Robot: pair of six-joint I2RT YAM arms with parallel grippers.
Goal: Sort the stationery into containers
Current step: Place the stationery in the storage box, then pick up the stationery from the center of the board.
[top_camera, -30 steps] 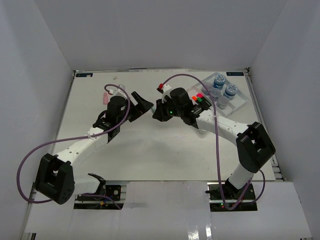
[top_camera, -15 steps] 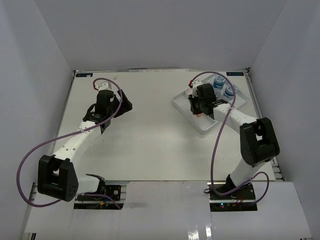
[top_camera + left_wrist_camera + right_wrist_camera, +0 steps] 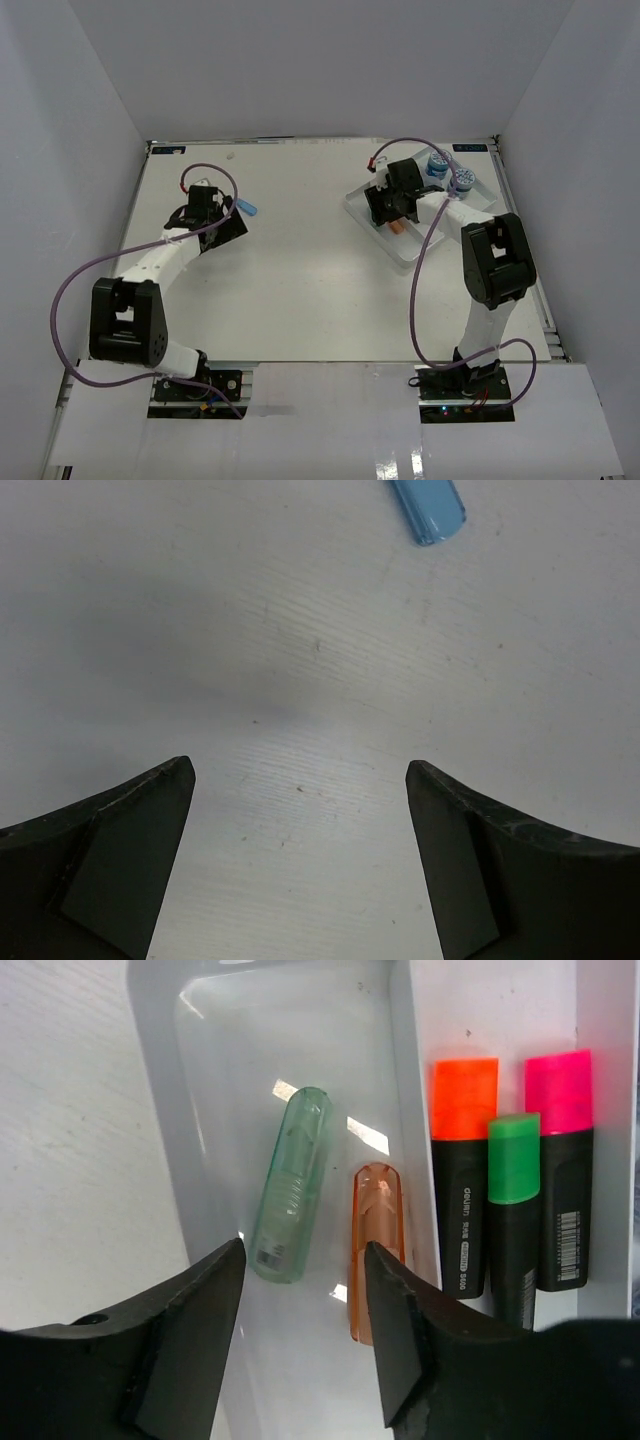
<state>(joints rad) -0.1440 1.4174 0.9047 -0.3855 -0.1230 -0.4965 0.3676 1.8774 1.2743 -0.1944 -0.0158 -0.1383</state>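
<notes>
The left gripper (image 3: 298, 780), jaws apart and empty, hangs over the white table (image 3: 150, 600), below a translucent blue marker (image 3: 428, 508) at the frame's top. The right gripper (image 3: 303, 1260), likewise spread, hovers over the white rectangular plastic tray (image 3: 250, 1020). Its left compartment holds a translucent green marker (image 3: 290, 1185) and a translucent orange marker (image 3: 375, 1250).

Tray (image 3: 160, 1090): white, low walls, long parallel compartments; counter's 2 o'clock.
Outer compartment: clear green marker (image 3: 290, 1185) and clear orange marker (image 3: 377, 1250), flat, side by side.
Next compartment: orange-capped marker (image 3: 463, 1190), green-capped marker (image 3: 514, 1210), pink-capped marker (image 3: 560, 1170), black bodies, parallel.
Far compartments: jar (image 3: 438, 163), second jar (image 3: 462, 180), blue-white lids up.
Blue marker (image 3: 248, 207): loose, 10 o'clock.
</notes>
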